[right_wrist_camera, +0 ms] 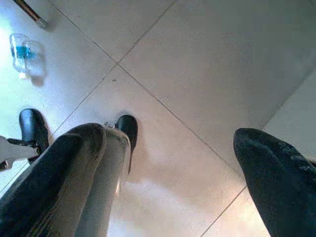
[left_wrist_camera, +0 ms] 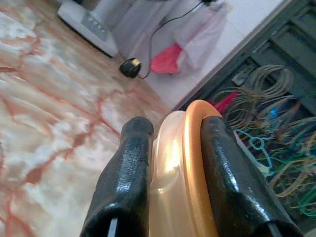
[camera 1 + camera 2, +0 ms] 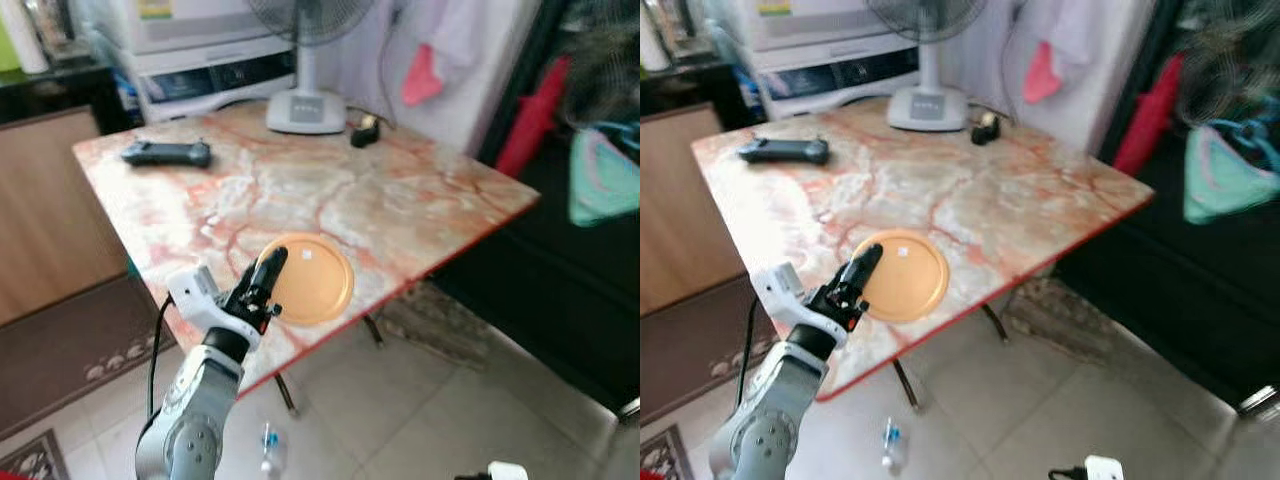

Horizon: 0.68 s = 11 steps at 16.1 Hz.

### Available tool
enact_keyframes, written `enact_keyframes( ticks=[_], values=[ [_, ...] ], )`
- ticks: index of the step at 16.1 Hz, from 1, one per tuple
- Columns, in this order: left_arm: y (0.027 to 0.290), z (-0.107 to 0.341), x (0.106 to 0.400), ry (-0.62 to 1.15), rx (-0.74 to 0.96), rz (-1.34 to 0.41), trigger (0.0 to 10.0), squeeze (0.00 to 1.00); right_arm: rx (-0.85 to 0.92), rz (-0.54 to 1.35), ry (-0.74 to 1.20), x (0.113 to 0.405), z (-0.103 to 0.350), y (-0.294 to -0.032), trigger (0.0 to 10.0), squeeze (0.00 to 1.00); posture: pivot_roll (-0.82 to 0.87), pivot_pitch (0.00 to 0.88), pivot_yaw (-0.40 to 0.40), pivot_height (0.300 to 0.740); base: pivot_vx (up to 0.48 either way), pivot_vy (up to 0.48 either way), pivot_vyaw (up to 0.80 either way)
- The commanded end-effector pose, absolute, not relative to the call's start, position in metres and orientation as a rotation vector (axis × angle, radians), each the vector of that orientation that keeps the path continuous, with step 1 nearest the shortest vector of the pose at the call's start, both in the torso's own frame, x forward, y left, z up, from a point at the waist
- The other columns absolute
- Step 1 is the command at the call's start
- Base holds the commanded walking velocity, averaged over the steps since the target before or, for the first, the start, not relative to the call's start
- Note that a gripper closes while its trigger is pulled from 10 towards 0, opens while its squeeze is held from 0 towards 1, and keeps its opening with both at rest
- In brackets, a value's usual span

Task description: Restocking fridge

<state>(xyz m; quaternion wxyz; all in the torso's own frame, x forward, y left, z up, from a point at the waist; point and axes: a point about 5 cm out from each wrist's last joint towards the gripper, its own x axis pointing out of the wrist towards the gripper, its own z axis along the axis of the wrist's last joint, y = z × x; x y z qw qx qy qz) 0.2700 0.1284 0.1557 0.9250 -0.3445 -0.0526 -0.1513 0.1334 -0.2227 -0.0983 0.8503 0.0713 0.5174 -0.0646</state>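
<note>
- A pale tiled floor [image 3: 400, 400] runs under a marble-patterned worktop [image 3: 300, 190] with reddish veins, set at an angle in a cluttered room.
- Above the worktop, an orange plate [image 3: 312, 280] is held up near the edge at 6 o'clock, close to the robot.
- The left gripper [image 3: 262, 285] reaches in from 7 o'clock and is clamped on the plate's rim at its 9 o'clock side.
- In the left wrist view the two black fingers [image 2: 123, 182] pinch the orange rim [image 2: 190, 163] between them, one on each face.
- A black remote [image 3: 166, 153] lies flat at 11 o'clock on the worktop, well apart from the plate.
- A white fan base [image 3: 306, 108] stands at 12 o'clock near the far edge, with a small black plug [image 3: 364, 133] just beside it at 1 o'clock.
- Behind the worktop at 11 o'clock sits a white appliance [image 3: 200, 60].
- A pink cloth [image 3: 422, 75] hangs on the wall at 1 o'clock; a red thing [image 3: 530, 115] leans at 2 o'clock against dark shelving.
- A small clear bottle [image 3: 268, 450] with a blue label lies on the floor under the worktop's near edge.
- The right gripper [image 1: 187, 177] hangs over the floor tiles, its fingers spread wide apart with nothing between them.
</note>
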Motion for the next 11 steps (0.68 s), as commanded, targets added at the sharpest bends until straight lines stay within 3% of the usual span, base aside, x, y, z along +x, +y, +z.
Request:
enact_keyframes(
  ticks=[1, 3, 7, 11],
  values=[
    [0.1195, 0.1596, 0.2692, -0.128, -0.761, -0.327, 10.0, 0.0, 0.143, -0.152, 1.08, 0.135, -0.0965, -0.2282, 10.0, 0.0, 0.09, 0.0, -0.054, 0.74, -0.281, 0.0, 0.0],
    [0.1202, 0.1601, 0.2695, -0.132, -0.759, -0.326, 10.0, 0.0, 0.14, -0.155, 1.079, 0.1352, -0.0964, -0.2285, 10.0, 0.0, 0.09, 0.0, -0.053, 0.74, -0.272, 0.0, 0.0],
    [0.1191, 0.1585, 0.2701, -0.119, -0.741, -0.329, 10.0, 0.0, 0.138, -0.171, 1.077, 0.1349, -0.0965, -0.229, 10.0, 0.0, 0.09, 0.0, -0.056, 0.74, 0.0, 0.0, 0.0],
    [0.1186, 0.1559, 0.2696, -0.108, -0.714, -0.336, 10.0, 0.0, 0.097, -0.156, 1.118, 0.1325, -0.0974, -0.2307, 10.0, 0.0, 0.09, 0.0, -0.058, 0.74, 0.0, 0.0, -0.72]
  ],
)
